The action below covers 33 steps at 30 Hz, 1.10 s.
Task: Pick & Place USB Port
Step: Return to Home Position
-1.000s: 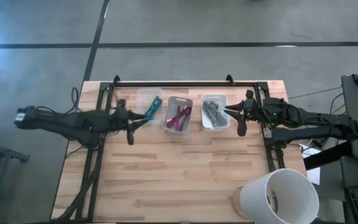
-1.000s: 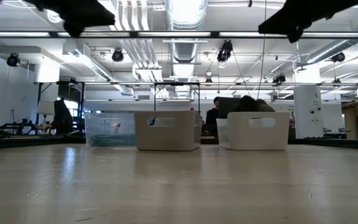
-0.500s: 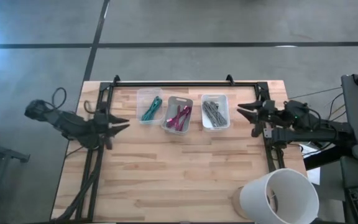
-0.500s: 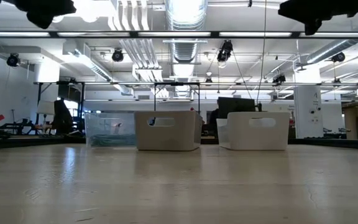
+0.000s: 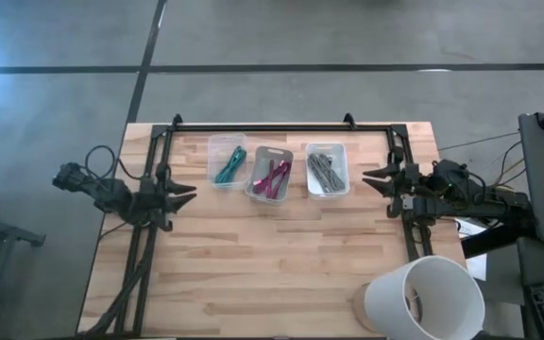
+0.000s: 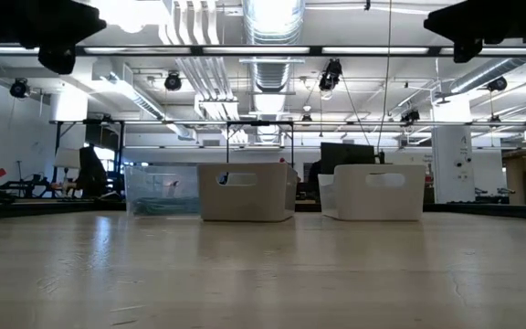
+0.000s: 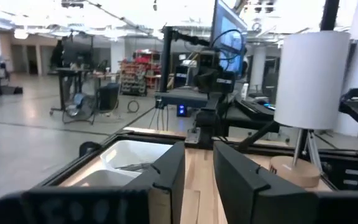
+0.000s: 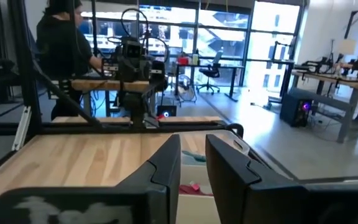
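Grey-white cables (image 5: 324, 172) lie in the white bin (image 5: 347, 172), the rightmost of three at the back of the table (image 5: 281, 264); connector types cannot be made out. In the low view, bin walls hide all contents. The left gripper (image 5: 192, 193) sits at the table's left edge and the right gripper (image 5: 366, 179) at its right edge. On both, the fingers are narrowly parted and hold nothing.

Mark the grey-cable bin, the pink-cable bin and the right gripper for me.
grey-cable bin (image 5: 339, 153): high view, bare floor in its far right corner.
pink-cable bin (image 5: 256, 161): high view, bare part by its left wall.
right gripper (image 5: 366, 178): high view, midway between its fingertips.
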Available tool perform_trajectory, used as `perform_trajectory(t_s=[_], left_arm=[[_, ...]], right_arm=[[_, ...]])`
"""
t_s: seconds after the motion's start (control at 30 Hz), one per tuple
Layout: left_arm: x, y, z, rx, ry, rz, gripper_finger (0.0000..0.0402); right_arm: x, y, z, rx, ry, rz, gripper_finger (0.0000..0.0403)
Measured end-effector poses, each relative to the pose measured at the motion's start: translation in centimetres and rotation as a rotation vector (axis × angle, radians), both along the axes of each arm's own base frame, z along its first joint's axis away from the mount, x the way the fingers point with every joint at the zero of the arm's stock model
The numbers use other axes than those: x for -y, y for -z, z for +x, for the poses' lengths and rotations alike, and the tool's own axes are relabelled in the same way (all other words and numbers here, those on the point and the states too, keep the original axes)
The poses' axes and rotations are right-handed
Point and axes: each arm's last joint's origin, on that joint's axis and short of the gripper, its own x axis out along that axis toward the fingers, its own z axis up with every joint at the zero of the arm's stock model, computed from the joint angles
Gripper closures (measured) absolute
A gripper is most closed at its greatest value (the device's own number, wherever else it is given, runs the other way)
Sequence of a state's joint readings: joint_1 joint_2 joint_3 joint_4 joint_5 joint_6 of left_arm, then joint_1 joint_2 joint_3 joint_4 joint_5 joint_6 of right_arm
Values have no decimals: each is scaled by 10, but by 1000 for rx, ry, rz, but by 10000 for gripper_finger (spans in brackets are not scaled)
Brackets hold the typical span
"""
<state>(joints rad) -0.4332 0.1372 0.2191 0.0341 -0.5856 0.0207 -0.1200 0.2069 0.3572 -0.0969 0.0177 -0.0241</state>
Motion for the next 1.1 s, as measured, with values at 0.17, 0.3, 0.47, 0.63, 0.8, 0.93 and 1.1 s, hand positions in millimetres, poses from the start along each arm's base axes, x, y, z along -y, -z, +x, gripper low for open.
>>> perform_trajectory(t_s=[0.17, 0.3, 0.47, 0.63, 0.8, 0.93, 1.1], left_arm=[[-2, 11, -5, 36, 8, -8, 312], [-3, 18, -7, 45, 26, 2, 312], [1, 29, -3, 60, 78, 2, 312], [3, 39, 0, 81, 106, 4, 312], [1, 45, 2, 67, 81, 8, 312], [-2, 48, 4, 57, 48, 5, 312], [-6, 49, 5, 47, 2, 36, 312]], right_arm=[[0, 16, -1, -4, 0, 7, 332], [0, 25, -3, 17, 1, -8, 325], [-1, 30, -7, 43, 3, -34, 317], [-1, 39, -10, 58, 4, -44, 313], [-1, 45, -7, 37, 1, -20, 314], [-1, 48, -6, 33, -2, -3, 321], [-2, 53, -5, 31, -60, 44, 331]])
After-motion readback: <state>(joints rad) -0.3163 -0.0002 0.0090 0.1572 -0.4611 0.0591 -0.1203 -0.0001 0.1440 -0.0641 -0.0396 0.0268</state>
